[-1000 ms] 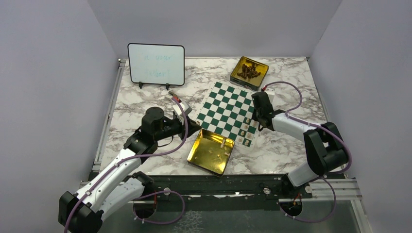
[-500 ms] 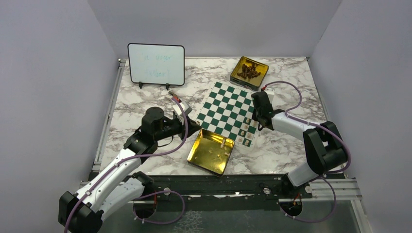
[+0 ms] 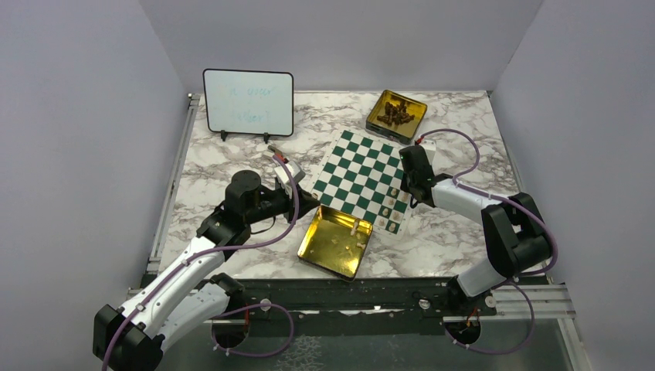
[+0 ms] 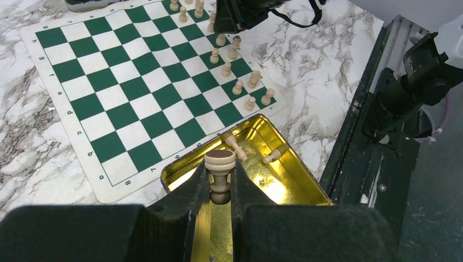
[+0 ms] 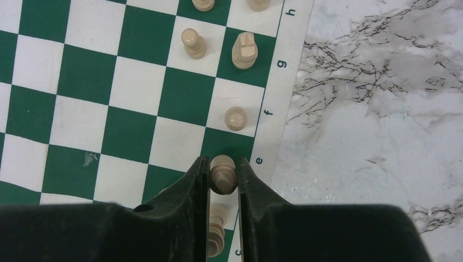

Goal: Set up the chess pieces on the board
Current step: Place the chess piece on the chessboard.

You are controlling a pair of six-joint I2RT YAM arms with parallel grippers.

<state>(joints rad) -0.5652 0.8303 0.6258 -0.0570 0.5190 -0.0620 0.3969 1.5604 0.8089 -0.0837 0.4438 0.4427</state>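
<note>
The green and white board (image 3: pixel 361 174) lies mid-table, with cream chess pieces (image 4: pixel 238 86) standing in two lines along its right edge. My left gripper (image 4: pixel 220 173) is shut on a cream chess piece (image 4: pixel 220 160), held base-up above the open gold tin (image 4: pixel 297 180). Two more pieces (image 4: pixel 233 145) lie loose in that tin. My right gripper (image 5: pixel 223 170) is shut on a cream piece (image 5: pixel 223 174) at the board's edge by the letter e. Other pieces (image 5: pixel 236 118) stand on squares just ahead of it, and one (image 5: pixel 214 234) stands below between the fingers.
A second gold tin (image 3: pixel 395 114) holding dark pieces sits at the back right. A black-framed whiteboard (image 3: pixel 248 103) stands at the back left. The near gold tin (image 3: pixel 336 241) touches the board's front corner. The black rail (image 4: pixel 377 125) runs along the table's near edge.
The right jaws have narrowed onto the piece at the board's edge. Neither arm has visibly shifted, and the left gripper still holds its piece.
</note>
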